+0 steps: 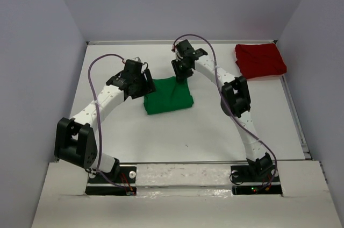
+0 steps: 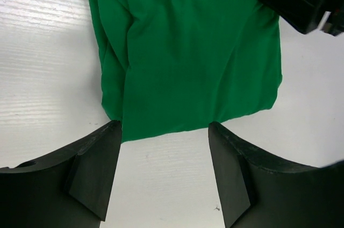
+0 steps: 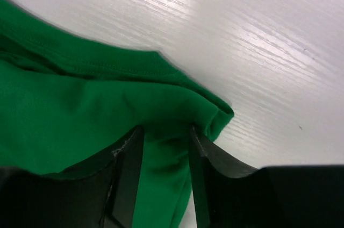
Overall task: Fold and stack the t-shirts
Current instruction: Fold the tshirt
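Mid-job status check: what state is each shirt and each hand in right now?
green t-shirt: folded into a compact rectangle, lying flat mid-table, not stacked.
red t-shirt: folded, lying alone at the far right corner.
left hand: open, empty, at the green t-shirt's edge.
right hand: fingers apart with a green fold between them; gripping or released, cannot tell.

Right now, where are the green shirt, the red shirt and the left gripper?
green shirt [image 1: 167,96]: top external view, middle of the folded cloth.
red shirt [image 1: 260,59]: top external view, middle of the folded cloth.
left gripper [image 2: 164,136]: left wrist view, midway between its fingertips.
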### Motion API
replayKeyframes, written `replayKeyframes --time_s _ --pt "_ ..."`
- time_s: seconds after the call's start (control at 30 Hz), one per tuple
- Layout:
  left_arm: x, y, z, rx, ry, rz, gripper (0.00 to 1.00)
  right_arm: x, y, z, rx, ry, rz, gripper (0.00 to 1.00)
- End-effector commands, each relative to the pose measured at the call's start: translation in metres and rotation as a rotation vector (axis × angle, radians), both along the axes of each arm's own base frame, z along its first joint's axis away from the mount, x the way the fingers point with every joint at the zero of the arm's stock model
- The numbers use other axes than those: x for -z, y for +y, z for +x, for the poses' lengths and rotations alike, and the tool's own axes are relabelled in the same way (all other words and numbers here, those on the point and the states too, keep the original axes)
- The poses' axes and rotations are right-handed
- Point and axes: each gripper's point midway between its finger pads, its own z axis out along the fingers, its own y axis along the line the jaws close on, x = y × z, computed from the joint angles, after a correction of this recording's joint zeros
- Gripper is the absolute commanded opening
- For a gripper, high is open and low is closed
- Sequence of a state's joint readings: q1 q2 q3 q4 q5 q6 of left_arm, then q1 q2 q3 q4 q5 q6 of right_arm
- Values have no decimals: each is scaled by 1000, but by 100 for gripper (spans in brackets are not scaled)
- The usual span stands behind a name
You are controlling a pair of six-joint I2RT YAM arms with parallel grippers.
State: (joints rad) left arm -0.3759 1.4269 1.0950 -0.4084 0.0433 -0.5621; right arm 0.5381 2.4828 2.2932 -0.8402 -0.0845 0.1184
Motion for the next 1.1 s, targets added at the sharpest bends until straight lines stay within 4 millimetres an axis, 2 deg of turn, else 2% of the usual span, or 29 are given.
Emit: replayKeyframes --time_s 0.0,0.17,0.2,0.23,0.3,0.33,0.37,0.4,0.43,0.47,0.5,0.53,0.63,0.73,0.8,0.87,0.9,0.93,0.97,1.0,1.07 --pt "-10 -10 19 22 -51 -7 75 -85 -10 1 14 -143 9 48" --pt "-2 -21 34 70 -20 13 75 -102 -23 -16 28 -136 -4 62" --pt "-4 -22 39 79 -19 22 75 -91 -31 -21 44 -119 -38 66" --pt "6 -24 41 91 9 37 75 -93 -34 -25 45 -117 -42 67" --pt "12 -26 46 100 29 55 75 -85 -39 -33 57 -90 -54 69" --pt "11 -27 51 98 31 62 75 -69 -44 -44 52 -50 -73 69" --pt "21 -28 53 98 53 72 75 -72 -44 -45 63 -63 -57 70" --pt "27 -30 57 98 69 75 75 -58 -48 -55 63 -30 -67 70" --pt "30 -30 59 91 78 81 75 -57 -48 -57 66 -28 -60 70" --pt "34 -28 62 80 84 93 75 -68 -46 -57 71 -41 -10 70" --pt "40 -30 65 81 98 98 75 -70 -44 -61 68 -36 14 70" --pt "38 -30 67 77 92 99 75 -71 -43 -64 65 -36 25 70" --pt "50 -31 73 75 114 113 75 -71 -50 -69 89 -47 20 69" --pt "53 -31 79 67 114 119 75 -67 -56 -74 101 -40 1 61" --pt "54 -31 84 66 112 129 75 -65 -58 -80 98 -32 6 52" --pt "63 -29 85 61 143 140 75 -68 -59 -82 110 -46 20 50" --pt "65 -27 86 61 147 143 75 -63 -62 -87 111 -35 14 51" --pt "70 -24 88 52 153 163 75 -69 -63 -88 117 -49 23 54" --pt "73 -18 89 35 156 183 75 -71 -67 -87 120 -58 32 61" --pt "77 -15 88 29 165 189 75 -72 -64 -92 100 -44 53 63" --pt "85 -10 87 20 183 196 75 -72 -72 -91 115 -36 72 67"
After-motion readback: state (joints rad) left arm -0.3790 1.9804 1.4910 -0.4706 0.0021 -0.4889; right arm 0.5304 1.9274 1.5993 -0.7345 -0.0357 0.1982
